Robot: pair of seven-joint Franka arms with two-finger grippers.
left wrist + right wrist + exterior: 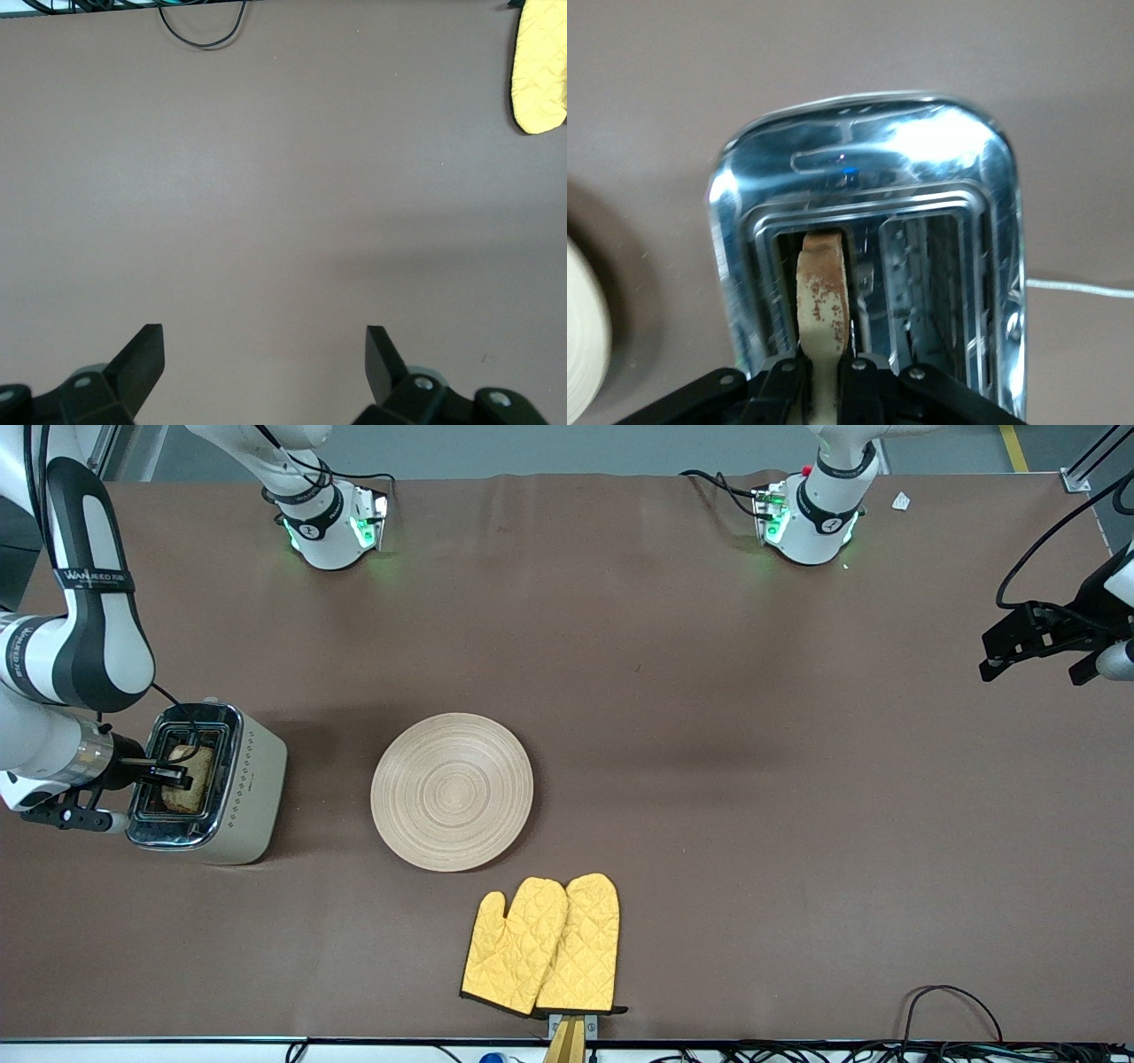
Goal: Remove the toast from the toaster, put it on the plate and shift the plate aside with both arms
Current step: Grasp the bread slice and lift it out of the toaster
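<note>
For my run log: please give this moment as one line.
right gripper: shut on toast in toaster | left gripper: open, waiting | plate: bare

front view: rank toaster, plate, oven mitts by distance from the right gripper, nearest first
1. Toaster: at the right arm's end of the table; the right gripper is over its slot, shut on the toast.
2. Plate: mid-table, beside the toaster.
3. Oven mitts: nearer the front camera than the plate, farthest from the gripper.
</note>
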